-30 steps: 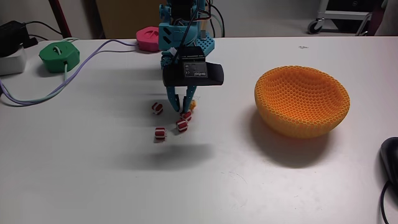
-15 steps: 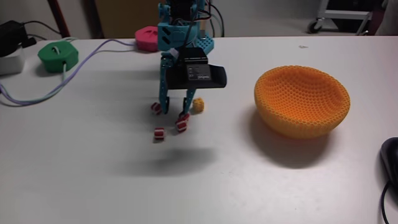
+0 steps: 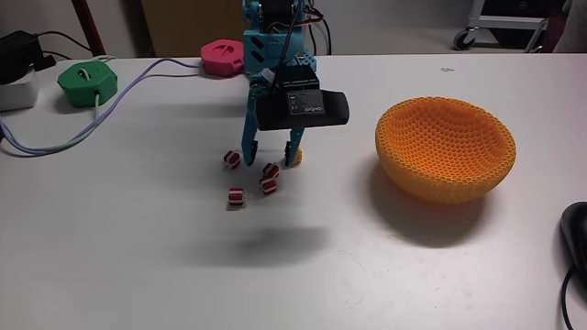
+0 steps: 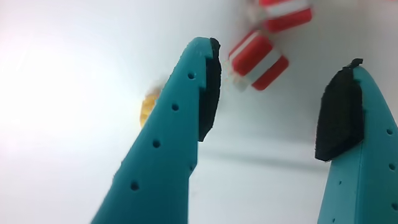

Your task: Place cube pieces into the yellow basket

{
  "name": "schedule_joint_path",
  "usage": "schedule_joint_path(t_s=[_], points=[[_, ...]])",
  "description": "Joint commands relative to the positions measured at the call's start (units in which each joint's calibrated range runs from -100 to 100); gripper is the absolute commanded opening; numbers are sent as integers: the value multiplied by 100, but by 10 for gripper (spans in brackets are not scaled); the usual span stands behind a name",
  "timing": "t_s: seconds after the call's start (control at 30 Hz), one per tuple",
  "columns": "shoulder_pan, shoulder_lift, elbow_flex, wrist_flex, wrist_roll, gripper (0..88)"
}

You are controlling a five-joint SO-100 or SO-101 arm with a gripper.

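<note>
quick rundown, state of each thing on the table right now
gripper: open, holding nothing, low over the cubes
red-and-white cubes: four, loose on the table
yellow-orange cube: on the table beside a fingertip
yellow basket: upright, no cube visible inside
green round box: cable attached

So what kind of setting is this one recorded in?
Probably an office or lab bench: a white table with cabled green and pink round boxes, a wheeled cart base behind, and a computer mouse at the edge.

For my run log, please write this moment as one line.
gripper: open, empty, above red-and-white cube | yellow cube: on table | yellow basket: no cubes visible
</note>
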Motion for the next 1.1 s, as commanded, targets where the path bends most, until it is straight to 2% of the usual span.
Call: schedule_joint_path(t_s=[0.0,0.23,0.3,0.33,0.37,0.47,0.57,0.67,0.77,0.8,1.0,1.07], points=[[104,88,177,-461,68,267],[207,836,379,-1434,142,237],[225,912,360,-1451,103,157],[235,940,360,-1460,39,44],[244,959,379,-1512,54,0],[272,884,321,-1599,171,0],[263,315,-179,-1043,274,0],[-8,-499,-1267,452,215,0],[-697,-783,-2452,1859,-161,0],[-1024,-783,-2615,1981,-366,0],[-3083,-120,-2596,1277,-1656,0],[-3531,98,-2760,1312,-1905,0]])
